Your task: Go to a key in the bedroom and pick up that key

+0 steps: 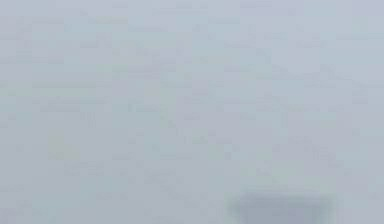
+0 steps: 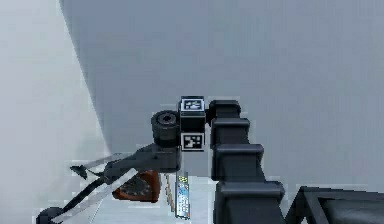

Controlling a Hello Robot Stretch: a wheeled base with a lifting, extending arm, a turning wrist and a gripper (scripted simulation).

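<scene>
- Approach judged done: the base stands close against a plain grey wall (image 1: 190,100), and the arm (image 2: 235,165) reaches over a pale desk (image 2: 100,207).
- Pincer (image 2: 60,192) is at a small red-orange thing (image 2: 140,187), beside a slim upright strip (image 2: 182,195), near the desk's edge.
- Whether that thing is the key: too small to tell.
- Pincer state, and whether it holds anything: cannot tell.
- Left, by my judgement: a confirmed grasp and lift.
</scene>
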